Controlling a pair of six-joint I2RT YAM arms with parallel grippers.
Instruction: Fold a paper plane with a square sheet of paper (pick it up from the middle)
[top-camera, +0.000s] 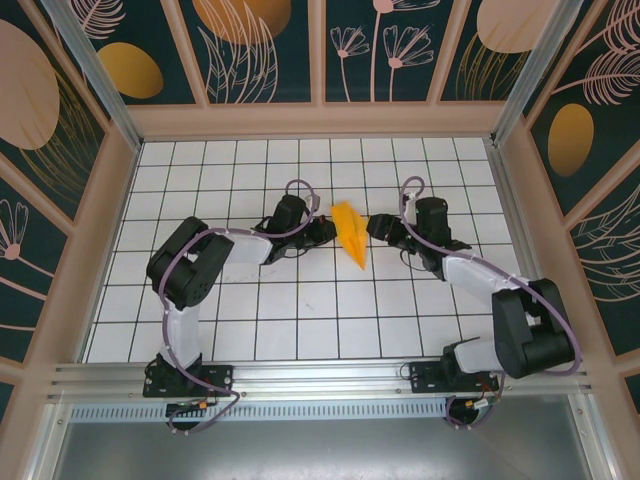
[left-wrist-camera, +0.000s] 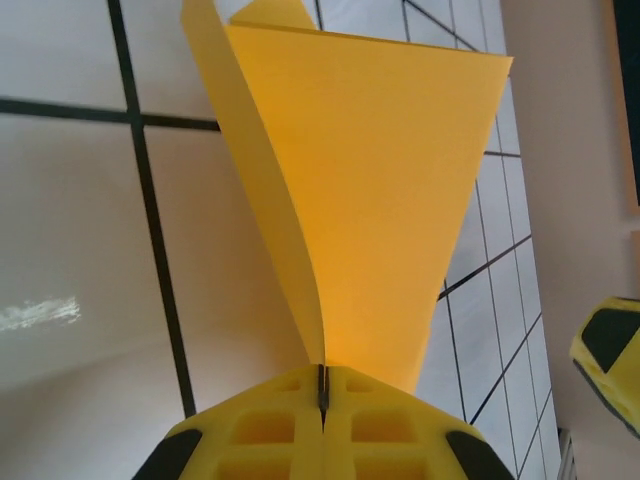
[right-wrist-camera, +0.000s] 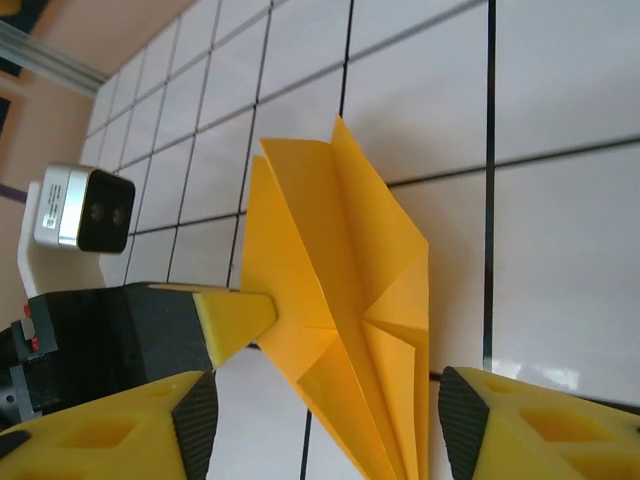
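Note:
The square sheet of paper is folded into a narrow orange-yellow paper plane (top-camera: 349, 232) with a centre crease, held off the white grid table between both arms. My left gripper (top-camera: 328, 231) is shut on the plane's edge. In the left wrist view the jaws (left-wrist-camera: 322, 385) pinch the folded layers, and the paper plane (left-wrist-camera: 370, 200) fans out beyond them. In the right wrist view the pointed end of the paper plane (right-wrist-camera: 340, 290) sits between the fingers of my right gripper (right-wrist-camera: 325, 420). That gripper is open, with a gap showing on both sides of the paper. The left fingers (right-wrist-camera: 235, 315) hold the plane's side.
The white grid table (top-camera: 300, 300) is walled on three sides by painted panels (top-camera: 250, 50). A metal rail (top-camera: 320, 375) runs along the near edge by the arm bases. A right finger (left-wrist-camera: 610, 360) shows at the edge of the left wrist view.

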